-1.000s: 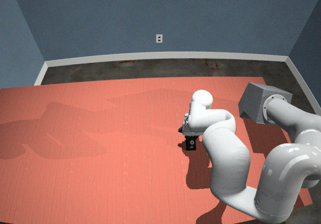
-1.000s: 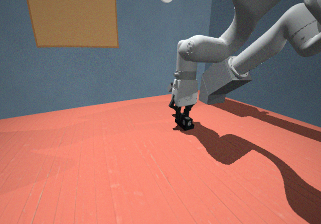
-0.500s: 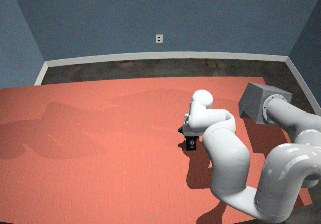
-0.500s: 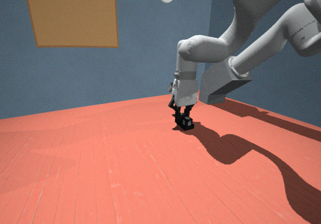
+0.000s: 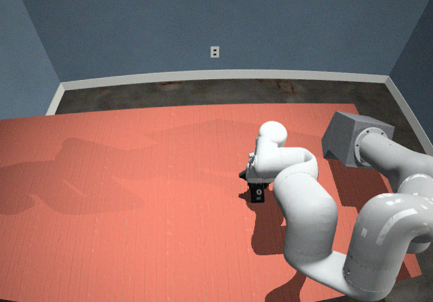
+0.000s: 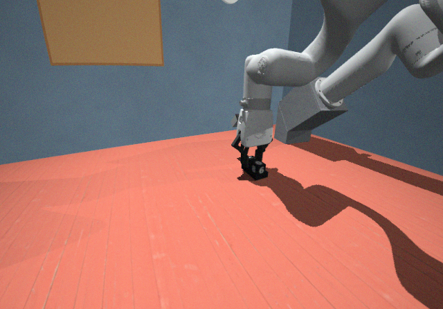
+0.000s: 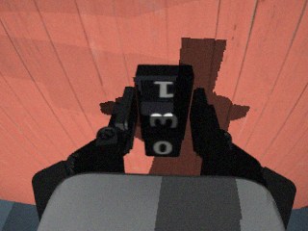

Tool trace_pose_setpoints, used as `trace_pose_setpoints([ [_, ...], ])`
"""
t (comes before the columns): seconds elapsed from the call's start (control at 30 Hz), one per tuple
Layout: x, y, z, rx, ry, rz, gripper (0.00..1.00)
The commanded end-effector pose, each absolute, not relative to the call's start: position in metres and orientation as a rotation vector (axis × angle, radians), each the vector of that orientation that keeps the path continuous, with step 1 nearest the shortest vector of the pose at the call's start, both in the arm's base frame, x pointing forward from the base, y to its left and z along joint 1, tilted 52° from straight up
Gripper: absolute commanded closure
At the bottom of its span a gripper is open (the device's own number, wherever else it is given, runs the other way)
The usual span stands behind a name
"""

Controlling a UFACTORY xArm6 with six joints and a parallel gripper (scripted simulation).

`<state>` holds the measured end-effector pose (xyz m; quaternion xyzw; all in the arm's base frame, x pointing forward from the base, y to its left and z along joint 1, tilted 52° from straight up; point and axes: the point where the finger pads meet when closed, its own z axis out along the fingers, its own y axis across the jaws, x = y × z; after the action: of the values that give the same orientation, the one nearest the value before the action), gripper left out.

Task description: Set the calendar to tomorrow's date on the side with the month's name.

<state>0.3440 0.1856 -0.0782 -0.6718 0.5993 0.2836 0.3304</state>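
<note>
The black calendar tray (image 6: pixel 256 175) (image 7: pixel 188 93) is low at the table, under the arm. Two black cubes are in it, side by side. In the wrist view one cube (image 7: pixel 164 89) shows a 1 and the other cube (image 7: pixel 163 120) shows a 3, both turned sideways, with a 0 on a face below the 3. The top view shows the 0 on a cube (image 5: pixel 258 192); the exterior view shows a 6 on a cube end (image 6: pixel 261 170). My gripper (image 6: pixel 251 163) (image 7: pixel 164 101) is open, its fingers on both sides of the calendar with narrow gaps. The month's name is not readable.
The red plank table (image 5: pixel 168 204) (image 6: pixel 160 226) extends around the calendar. The grey arm base block (image 5: pixel 344 139) (image 6: pixel 300 113) stands at the right, and the white arm links hang over the table's right part. Dark arm shadows lie beside the calendar.
</note>
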Motion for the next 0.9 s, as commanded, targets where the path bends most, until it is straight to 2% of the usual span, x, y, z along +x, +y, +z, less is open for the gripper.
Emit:
trace_pose_setpoints([
  [0.0,0.345,0.184,-0.077,-1.756,1.568,0.739,0.51],
  [0.87,0.343,0.116,-0.023,-1.756,1.568,0.739,0.51],
])
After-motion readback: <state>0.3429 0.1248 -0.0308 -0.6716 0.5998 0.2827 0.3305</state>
